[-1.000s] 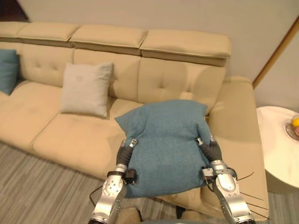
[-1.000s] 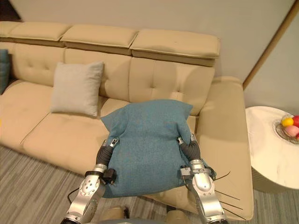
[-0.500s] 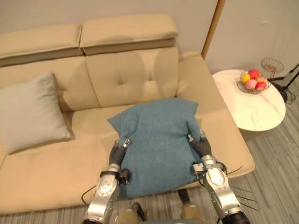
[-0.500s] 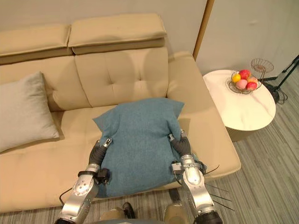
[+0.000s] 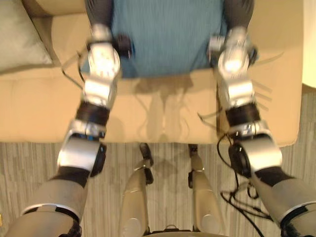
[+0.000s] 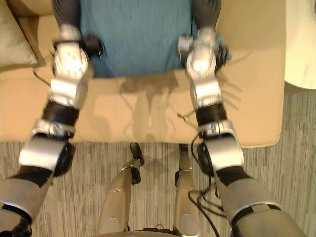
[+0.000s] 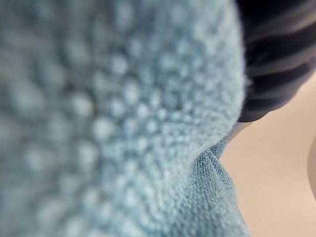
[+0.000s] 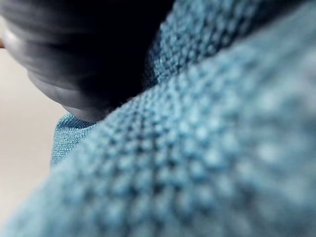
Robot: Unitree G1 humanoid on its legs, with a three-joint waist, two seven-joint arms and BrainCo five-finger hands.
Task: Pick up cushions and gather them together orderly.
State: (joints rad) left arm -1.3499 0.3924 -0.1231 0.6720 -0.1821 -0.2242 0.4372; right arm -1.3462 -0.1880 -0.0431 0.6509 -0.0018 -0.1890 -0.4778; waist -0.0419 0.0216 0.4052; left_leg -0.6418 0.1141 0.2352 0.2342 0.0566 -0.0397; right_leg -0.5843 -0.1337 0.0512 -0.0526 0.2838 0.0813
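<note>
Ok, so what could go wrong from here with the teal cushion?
The teal cushion is held only at its two sides, between the left hand and right hand; it might slip onto the sofa seat. The grey cushion sits at the head view's edge, so lining up beside it may go askew.

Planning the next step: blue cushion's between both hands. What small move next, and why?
Probably carry the blue cushion toward the robot's left and set it beside the beige cushion. It is held between the left hand and right hand, apart from the beige one, so the gathering isn't done.
</note>
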